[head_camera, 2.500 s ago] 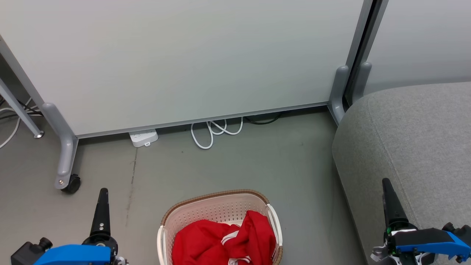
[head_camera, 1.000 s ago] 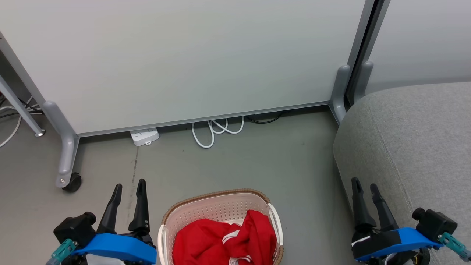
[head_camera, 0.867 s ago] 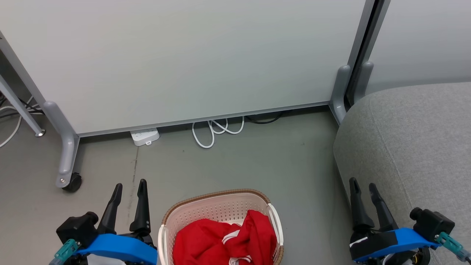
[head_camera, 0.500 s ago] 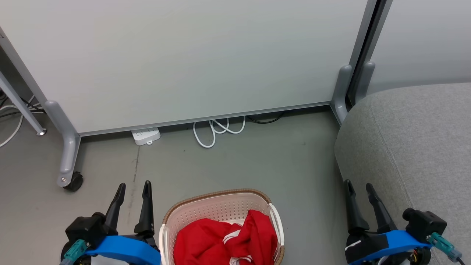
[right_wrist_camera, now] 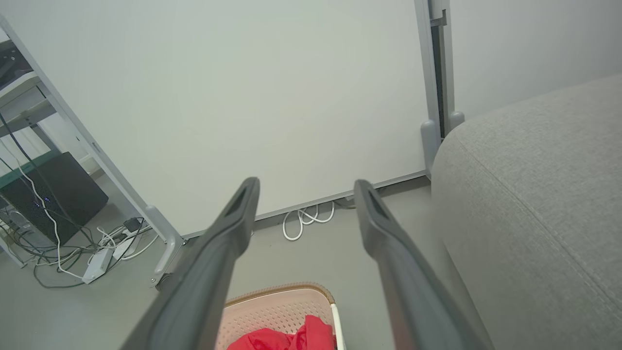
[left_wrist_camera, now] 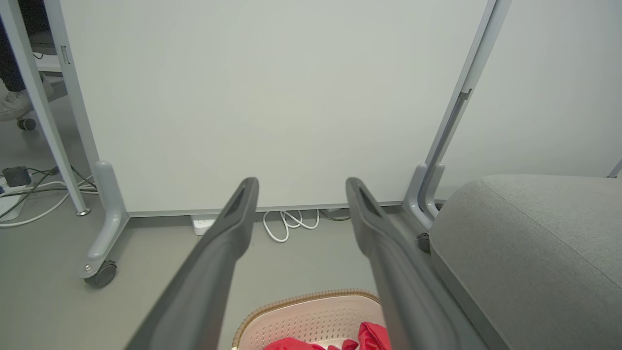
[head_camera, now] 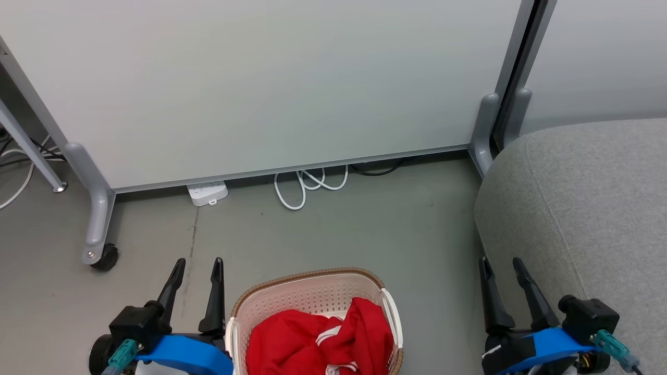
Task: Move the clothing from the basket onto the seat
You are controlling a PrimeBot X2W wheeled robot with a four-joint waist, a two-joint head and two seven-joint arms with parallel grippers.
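Note:
The red clothing [head_camera: 318,341] with white striped trim lies bunched in the cream basket [head_camera: 307,291] on the floor, at the bottom middle of the head view. The grey seat [head_camera: 589,208] rises at the right. My left gripper [head_camera: 198,265] stands open just left of the basket, nothing between its fingers. My right gripper [head_camera: 501,264] stands open between the basket and the seat's side. Both wrist views look over the basket [left_wrist_camera: 311,311] [right_wrist_camera: 279,306], the clothing [left_wrist_camera: 371,338] [right_wrist_camera: 301,338] and the seat [left_wrist_camera: 534,243] [right_wrist_camera: 539,194].
A white wheeled partition [head_camera: 260,88] stands behind the basket, with a caster foot [head_camera: 101,255] at the left. A white power strip [head_camera: 207,194] and looped cables [head_camera: 307,185] lie along its base. More cables and a dark box [right_wrist_camera: 53,194] sit far left.
Both grippers have turned from edge-on to showing two spread fingers, and both have drifted inward toward the basket. The head view has shifted slightly.

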